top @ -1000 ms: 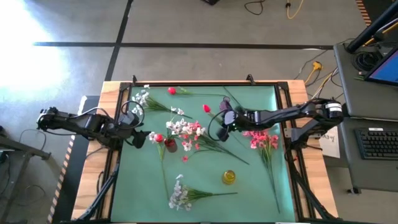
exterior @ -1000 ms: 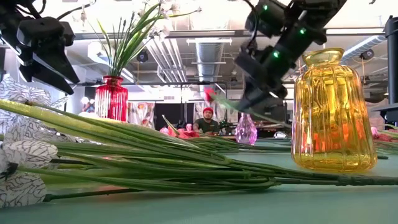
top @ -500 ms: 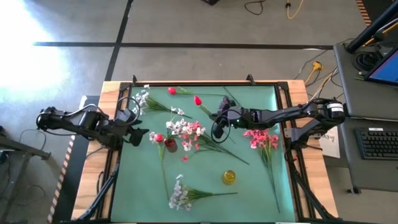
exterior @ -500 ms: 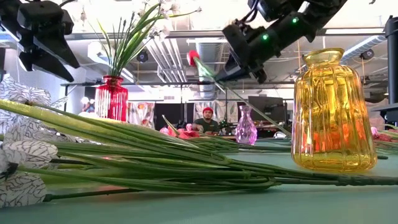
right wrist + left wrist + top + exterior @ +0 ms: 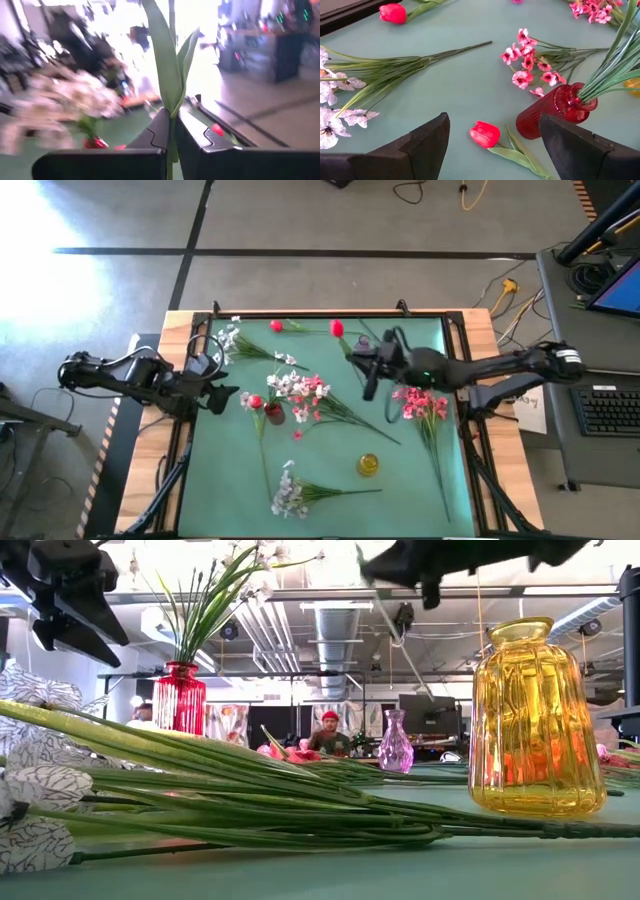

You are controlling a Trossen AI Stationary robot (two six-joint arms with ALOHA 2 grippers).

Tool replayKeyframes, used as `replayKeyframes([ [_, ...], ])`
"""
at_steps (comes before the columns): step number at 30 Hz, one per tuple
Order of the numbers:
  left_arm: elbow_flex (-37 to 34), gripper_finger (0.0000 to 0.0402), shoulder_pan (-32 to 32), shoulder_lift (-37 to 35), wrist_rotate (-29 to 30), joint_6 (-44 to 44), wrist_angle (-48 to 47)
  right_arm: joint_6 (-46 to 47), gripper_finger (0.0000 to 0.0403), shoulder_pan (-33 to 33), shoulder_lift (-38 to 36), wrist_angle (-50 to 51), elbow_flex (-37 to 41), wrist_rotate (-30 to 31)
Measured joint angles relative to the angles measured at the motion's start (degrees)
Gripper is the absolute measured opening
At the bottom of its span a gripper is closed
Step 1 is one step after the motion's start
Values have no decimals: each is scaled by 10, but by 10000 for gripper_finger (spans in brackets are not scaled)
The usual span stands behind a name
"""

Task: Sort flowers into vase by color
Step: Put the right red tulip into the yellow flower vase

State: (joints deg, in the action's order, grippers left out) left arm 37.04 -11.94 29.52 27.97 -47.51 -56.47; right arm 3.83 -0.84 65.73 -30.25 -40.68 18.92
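I've got the right gripper (image 5: 358,366) pinched on the green stem (image 5: 171,95) of a red bud (image 5: 337,329), lifted over the mat (image 5: 330,450) so the stem hangs clear for vase loading. The red vase (image 5: 555,107) sits left of centre and already holds white blossoms (image 5: 295,383), so I'd guess the bud goes elsewhere. My left gripper (image 5: 490,145) waits at the left edge, fingers spread, nothing held. A yellow vase (image 5: 368,464) stands near the front; loose pink sprays (image 5: 425,404) lie at the right.

The yellow vase (image 5: 538,720) and red vase (image 5: 555,110) are ribbed, glossy glass. A smooth matt green mat (image 5: 400,480) covers the wooden-edged table (image 5: 482,325). The flowers (image 5: 532,62) look like cloth.
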Motion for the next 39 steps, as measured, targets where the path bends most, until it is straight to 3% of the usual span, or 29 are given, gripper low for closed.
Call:
replayKeyframes([
  [10,-3,293,0,0,1,0,2,-5,13,103,-56,-251,116,-4],
  [16,-3,293,0,0,1,0,3,42,13,157,-80,-273,127,-184],
  [19,-3,293,0,0,1,0,3,48,13,189,-85,-274,127,-220],
  [29,-3,293,0,0,1,0,3,-50,13,260,-32,-334,128,-191],
  [39,-3,293,0,0,1,0,3,-66,13,271,51,-407,128,-173],
])
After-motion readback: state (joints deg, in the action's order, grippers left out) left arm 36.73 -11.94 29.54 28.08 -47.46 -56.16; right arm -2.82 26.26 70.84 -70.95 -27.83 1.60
